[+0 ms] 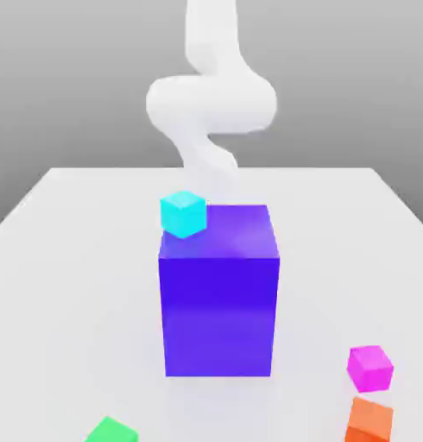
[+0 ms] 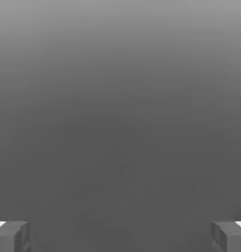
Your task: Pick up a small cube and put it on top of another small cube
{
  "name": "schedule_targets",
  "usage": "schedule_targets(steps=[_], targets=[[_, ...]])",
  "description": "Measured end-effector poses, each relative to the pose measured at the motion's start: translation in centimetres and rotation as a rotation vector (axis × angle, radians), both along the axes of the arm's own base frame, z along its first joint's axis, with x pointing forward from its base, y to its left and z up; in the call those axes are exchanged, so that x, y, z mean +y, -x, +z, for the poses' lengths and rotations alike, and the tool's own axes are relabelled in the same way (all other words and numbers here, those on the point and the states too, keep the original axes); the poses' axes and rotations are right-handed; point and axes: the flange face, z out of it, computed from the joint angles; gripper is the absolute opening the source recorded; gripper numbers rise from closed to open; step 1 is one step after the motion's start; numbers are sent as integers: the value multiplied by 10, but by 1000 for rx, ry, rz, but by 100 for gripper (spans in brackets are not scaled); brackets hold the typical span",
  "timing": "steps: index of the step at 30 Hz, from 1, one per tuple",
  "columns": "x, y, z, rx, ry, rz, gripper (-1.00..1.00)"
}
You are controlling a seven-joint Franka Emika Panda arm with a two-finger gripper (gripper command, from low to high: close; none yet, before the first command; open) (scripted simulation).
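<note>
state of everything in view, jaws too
white robot gripper: jaws open, nothing between them
small cyan cube: on or above the block, can't tell
large blue-violet block: upright on the table
small magenta cube: not stacked
small orange cube: not stacked
small green cube: not stacked

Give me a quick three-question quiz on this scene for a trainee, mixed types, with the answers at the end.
1. True or false: the cyan cube rests on the large blue block.
2. Multiple choice: which cube is nearest the magenta cube? A) green B) orange C) cyan
3. Short answer: in the hand view, are the gripper's fingers open or shut?

Key: 1. True. 2. B. 3. Open, with nothing between them.
</note>
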Motion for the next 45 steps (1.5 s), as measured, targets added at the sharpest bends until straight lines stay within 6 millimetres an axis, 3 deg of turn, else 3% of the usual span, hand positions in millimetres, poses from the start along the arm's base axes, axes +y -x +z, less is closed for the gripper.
schedule_targets(steps=[6,12,16,20,25,30,31,38,43,45], targets=[[59,-60,-109,155,156,341,0],[124,-80,-225,286,303,688,0],[163,-73,-304,365,398,926,0],[206,-46,-382,434,497,1191,0],[222,-10,-473,519,594,1454,0],[224,-5,-536,529,606,1490,0],[224,-4,-542,530,606,1491,-100],[224,-4,-541,532,606,1492,-100],[224,-5,-489,532,605,1490,-100],[191,-34,-478,565,562,1371,-100]])
